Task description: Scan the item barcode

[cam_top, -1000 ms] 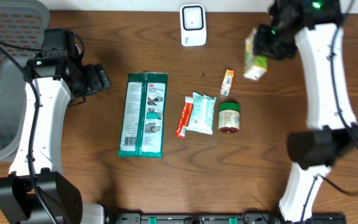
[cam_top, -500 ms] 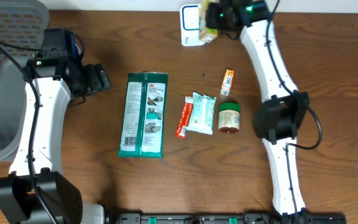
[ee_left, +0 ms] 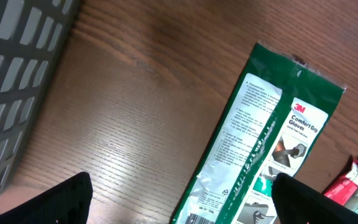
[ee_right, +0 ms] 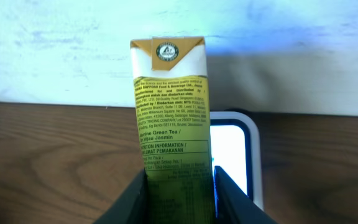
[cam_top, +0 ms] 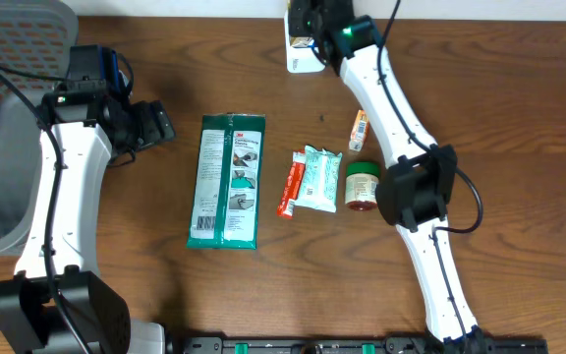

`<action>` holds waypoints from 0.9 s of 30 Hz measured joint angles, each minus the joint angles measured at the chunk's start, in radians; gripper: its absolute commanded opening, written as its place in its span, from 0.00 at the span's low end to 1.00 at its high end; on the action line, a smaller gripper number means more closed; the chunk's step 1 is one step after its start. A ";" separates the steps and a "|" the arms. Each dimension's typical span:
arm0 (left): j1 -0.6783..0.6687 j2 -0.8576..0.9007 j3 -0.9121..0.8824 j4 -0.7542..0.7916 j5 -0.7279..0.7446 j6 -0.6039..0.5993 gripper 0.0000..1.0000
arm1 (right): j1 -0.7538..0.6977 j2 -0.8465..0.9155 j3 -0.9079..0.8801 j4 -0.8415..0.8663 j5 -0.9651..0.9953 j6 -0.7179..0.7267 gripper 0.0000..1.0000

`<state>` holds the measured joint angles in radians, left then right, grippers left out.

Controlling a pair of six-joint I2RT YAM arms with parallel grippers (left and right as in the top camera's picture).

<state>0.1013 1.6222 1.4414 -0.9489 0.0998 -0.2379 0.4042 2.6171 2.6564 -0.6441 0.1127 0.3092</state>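
Holding a green tea carton [ee_right: 169, 106] in the right gripper [ee_right: 179, 198], I have its 2 fingers [ee_right: 124, 204] pinching the carton's lower part from both sides. The carton stands upright in the right wrist view, gold top up, and the face toward that camera carries small print. I can't pick out a barcode on that face.

The scanner [ee_right: 232, 149] is white with a lit panel and sits just behind the carton, slightly to the right, at the far edge of the table [cam_top: 116, 275]. I can't tell whether carton and scanner touch. From overhead the right arm reaches across the table and covers the top of the scanner, so only its lower edge shows.

The left gripper [cam_top: 155, 126] has its 2 fingers [ee_left: 48, 202] spread wide and is holding nothing. It hovers over bare wood between the gray basket [ee_left: 17, 62] and the green gloves packet [ee_left: 272, 143], which lies flat.

Mid-table, a red sachet [cam_top: 290, 189] lies against a teal wipes pack [cam_top: 319, 178]. A jar [cam_top: 363, 186] stands just to the right of them. A small orange-white tube [cam_top: 360, 128] lies a bit farther up, beside the right arm.
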 measured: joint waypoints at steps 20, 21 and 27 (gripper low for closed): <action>0.000 0.000 0.000 0.000 0.000 0.000 0.92 | -0.034 -0.171 0.000 -0.424 0.100 -0.056 0.24; 0.000 0.000 0.000 0.001 0.000 0.000 0.92 | -0.049 -0.211 0.000 -0.476 0.106 -0.057 0.24; 0.000 0.000 0.000 0.001 0.000 0.000 0.92 | -0.234 -0.414 0.048 -0.723 0.154 -0.059 0.33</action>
<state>0.1013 1.6222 1.4414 -0.9482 0.0998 -0.2379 0.1703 2.2032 2.7049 -1.3666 0.2672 0.2501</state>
